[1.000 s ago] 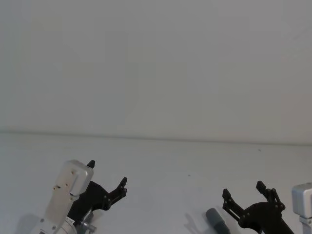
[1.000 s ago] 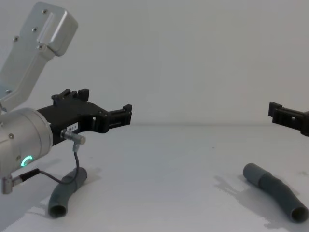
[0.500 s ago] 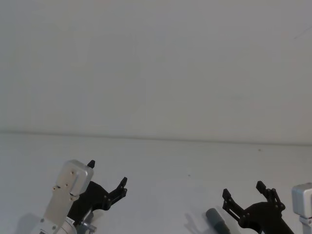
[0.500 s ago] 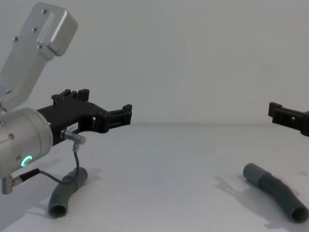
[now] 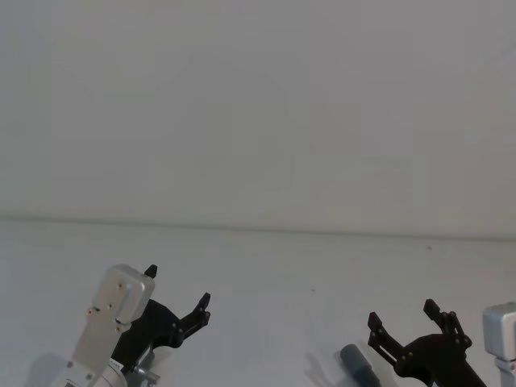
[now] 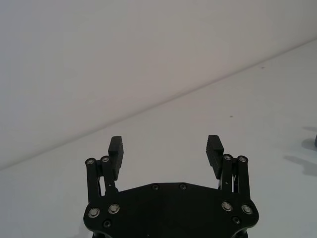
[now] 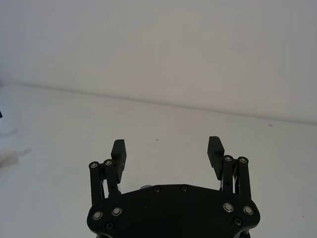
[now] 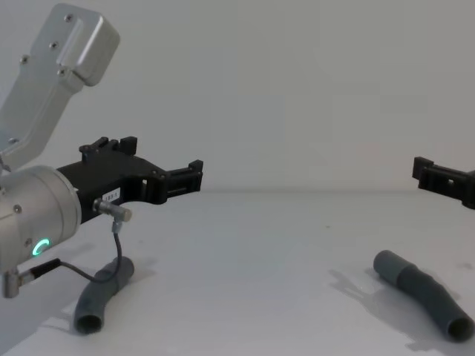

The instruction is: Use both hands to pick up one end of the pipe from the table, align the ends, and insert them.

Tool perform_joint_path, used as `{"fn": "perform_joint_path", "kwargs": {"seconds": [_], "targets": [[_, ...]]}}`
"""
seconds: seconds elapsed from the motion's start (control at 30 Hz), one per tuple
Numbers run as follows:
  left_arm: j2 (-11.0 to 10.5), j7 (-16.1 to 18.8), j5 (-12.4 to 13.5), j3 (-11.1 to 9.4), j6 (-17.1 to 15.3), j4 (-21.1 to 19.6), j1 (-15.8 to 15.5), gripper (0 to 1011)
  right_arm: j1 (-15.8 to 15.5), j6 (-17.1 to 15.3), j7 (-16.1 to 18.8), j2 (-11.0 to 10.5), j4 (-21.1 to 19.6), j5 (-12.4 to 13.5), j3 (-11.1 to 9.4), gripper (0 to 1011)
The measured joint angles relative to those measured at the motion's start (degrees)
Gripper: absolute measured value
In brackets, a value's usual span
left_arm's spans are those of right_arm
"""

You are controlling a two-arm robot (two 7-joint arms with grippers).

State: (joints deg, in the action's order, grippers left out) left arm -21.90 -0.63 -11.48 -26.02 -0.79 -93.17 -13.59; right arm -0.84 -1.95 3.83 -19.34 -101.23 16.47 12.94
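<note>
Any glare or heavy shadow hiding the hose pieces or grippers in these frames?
Chest view: soft, even light, no glare; the right hose piece throws a faint shadow on the table toward the robot's left, the left hose piece lies partly behind a cable. Wrist views: the open left gripper and right gripper stand dark against white.

Matt black plastic with bright metal screws [image 6: 114,208]: left gripper [image 6: 166,148] and right gripper [image 7: 166,148]. Smooth satin metal: arm [image 8: 56,81] behind the left gripper. Matt: left hose piece [image 8: 102,297], right hose piece [image 8: 424,292] beneath them, smooth table [image 8: 260,256]
</note>
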Motion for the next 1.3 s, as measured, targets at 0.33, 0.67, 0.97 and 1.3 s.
{"fn": "perform_joint_path", "kwargs": {"seconds": [0.33, 0.67, 0.97, 1.3], "targets": [[0.0, 0.0, 0.0, 0.0, 0.0, 0.0, 0.0, 1002, 0.0, 0.0, 0.0, 0.0, 0.0, 0.0, 0.0, 1001], [0.0, 0.0, 0.0, 0.0, 0.0, 0.0, 0.0, 1001, 0.0, 0.0, 0.0, 0.0, 0.0, 0.0, 0.0, 1001], [0.0, 0.0, 0.0, 0.0, 0.0, 0.0, 0.0, 1001, 0.0, 0.0, 0.0, 0.0, 0.0, 0.0, 0.0, 1001], [0.0, 0.0, 0.0, 0.0, 0.0, 0.0, 0.0, 1002, 0.0, 0.0, 0.0, 0.0, 0.0, 0.0, 0.0, 1001]]}}
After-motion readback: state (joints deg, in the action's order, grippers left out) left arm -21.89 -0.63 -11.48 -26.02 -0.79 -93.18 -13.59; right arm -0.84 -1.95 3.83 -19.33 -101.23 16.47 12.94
